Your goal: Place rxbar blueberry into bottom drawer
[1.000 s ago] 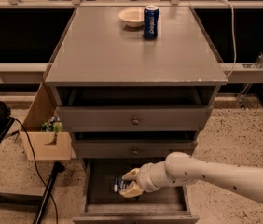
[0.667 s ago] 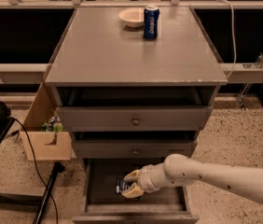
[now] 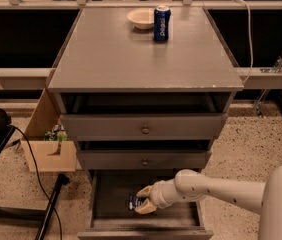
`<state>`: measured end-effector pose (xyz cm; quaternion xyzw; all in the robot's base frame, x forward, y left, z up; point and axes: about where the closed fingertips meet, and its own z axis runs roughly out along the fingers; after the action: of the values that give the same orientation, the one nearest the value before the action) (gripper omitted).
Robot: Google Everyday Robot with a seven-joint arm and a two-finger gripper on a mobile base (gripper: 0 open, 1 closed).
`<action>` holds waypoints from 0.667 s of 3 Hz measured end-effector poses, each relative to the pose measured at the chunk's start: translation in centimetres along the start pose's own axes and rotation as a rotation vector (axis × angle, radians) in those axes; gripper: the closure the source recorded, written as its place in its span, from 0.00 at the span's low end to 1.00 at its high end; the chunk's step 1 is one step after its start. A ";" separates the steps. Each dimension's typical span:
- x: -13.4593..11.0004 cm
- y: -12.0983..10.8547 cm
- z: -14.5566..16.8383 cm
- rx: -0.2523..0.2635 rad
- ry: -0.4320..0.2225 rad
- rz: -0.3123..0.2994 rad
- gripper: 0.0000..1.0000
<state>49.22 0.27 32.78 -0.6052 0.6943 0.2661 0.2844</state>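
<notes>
Your robot's white arm reaches in from the near right, and its gripper is down inside the bottom drawer, the lowest grey wooden tray of the cabinet, which stands open toward the near edge of the scene. The two tan fingers are closed on the rxbar blueberry, a small flat snack bar in a dark navy-blue wrapper with pale print. One finger sits on the bar's far side and the other on its near side. The bar is held over the middle of the drawer's floor, its free end pointing left. You cannot tell from this angle whether it touches the floor or hangs just above it.

Above the open tray, the two upper grey drawers, the middle drawer and the top drawer, are shut, each with a round metal knob at its centre. On the flat grey counter of the cabinet, at its far edge, an upright blue soda can stands just right of a shallow cream bowl. The two are close together and well apart from the gripper. To the left of the cabinet, a pale wooden box sits on the speckled floor, with a black cable running past its near left side.
</notes>
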 end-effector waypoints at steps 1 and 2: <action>3.0 -0.9 2.2 0.002 0.015 0.003 1.00; 6.9 -1.6 4.7 -0.019 0.064 0.038 1.00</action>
<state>50.41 -1.38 24.53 -0.6026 0.7120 0.2587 0.2511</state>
